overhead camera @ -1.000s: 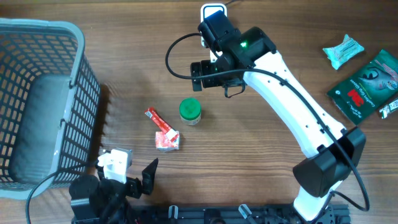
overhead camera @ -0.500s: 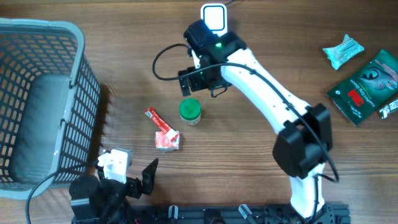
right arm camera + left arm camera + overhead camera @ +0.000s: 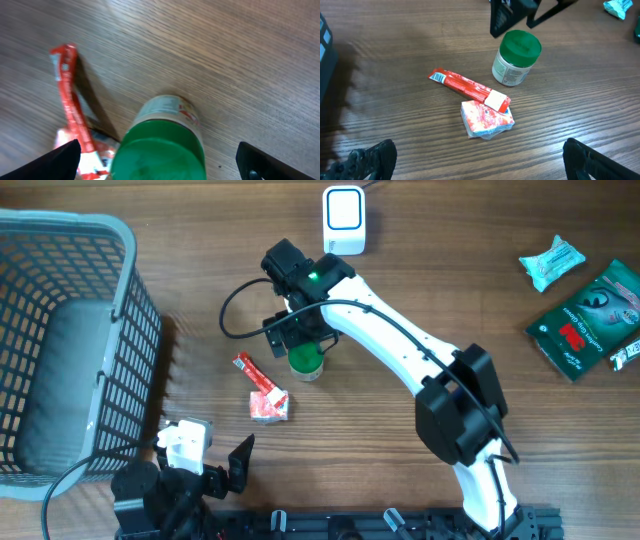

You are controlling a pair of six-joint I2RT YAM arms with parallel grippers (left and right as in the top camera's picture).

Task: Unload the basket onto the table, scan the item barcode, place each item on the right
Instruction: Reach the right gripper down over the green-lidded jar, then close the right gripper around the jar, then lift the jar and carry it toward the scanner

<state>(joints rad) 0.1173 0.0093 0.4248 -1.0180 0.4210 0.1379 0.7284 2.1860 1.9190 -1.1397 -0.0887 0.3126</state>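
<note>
Right gripper (image 3: 298,340): jaws spread wide, nothing held, positioned just over jar (image 3: 306,361); contact cannot be told. Jar: green lid, pale label, stood upright on table (image 3: 450,270), between scanner (image 3: 343,207) and red stick (image 3: 253,372). Red stick: laid flat just left of jar, one end touching crumpled packet (image 3: 268,406). Left gripper (image 3: 212,455): jaws spread wide, empty, kept raised at near edge beside basket (image 3: 122,240). Teal pack (image 3: 551,260) and green pack (image 3: 590,320): placed close together at far right.
</note>
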